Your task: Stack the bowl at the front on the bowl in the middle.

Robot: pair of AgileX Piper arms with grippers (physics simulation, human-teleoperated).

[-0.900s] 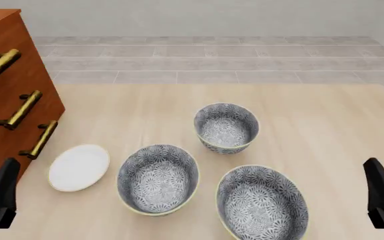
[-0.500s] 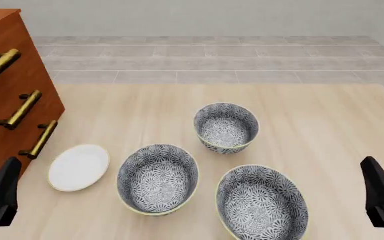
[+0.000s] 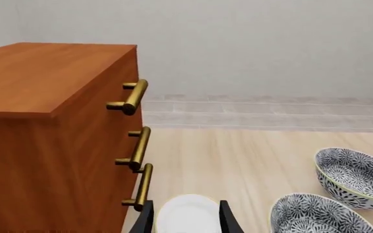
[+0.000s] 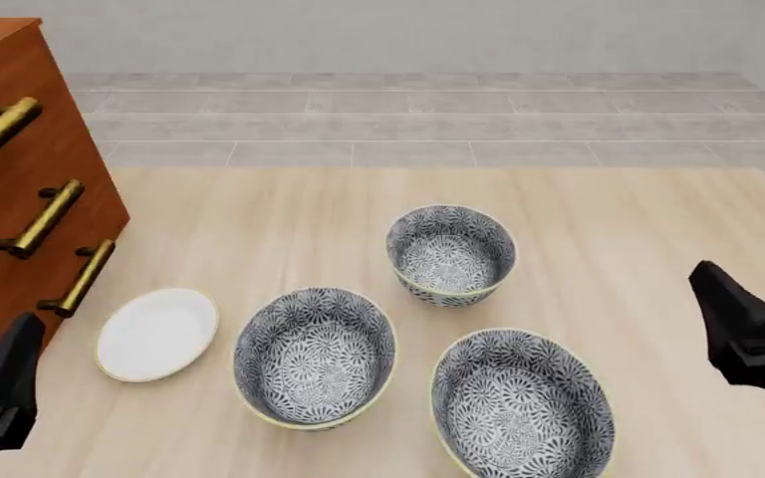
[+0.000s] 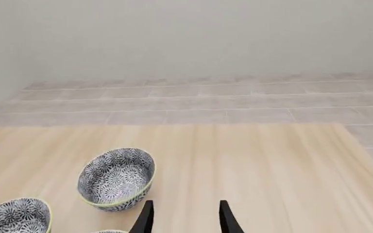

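nothing is stacked yet: the front grey-and-white floral bowl (image 4: 522,406) is sitting just right of the matching middle bowl (image 4: 314,356), untouched. both the right gripper (image 5: 181,216) and left gripper (image 3: 185,217) are hanging spread, empty.

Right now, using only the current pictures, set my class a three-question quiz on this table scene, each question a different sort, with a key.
1. True or false: the white plate lies between the wooden cabinet and the bowls.
2. How many patterned bowls are on the table?
3. Multiple choice: the bowl at the front is A) stacked in the bowl in the middle; B) standing alone on the table; C) held by the right end effector.

Key: 1 true; 2 three, counting the far bowl; 3 B.
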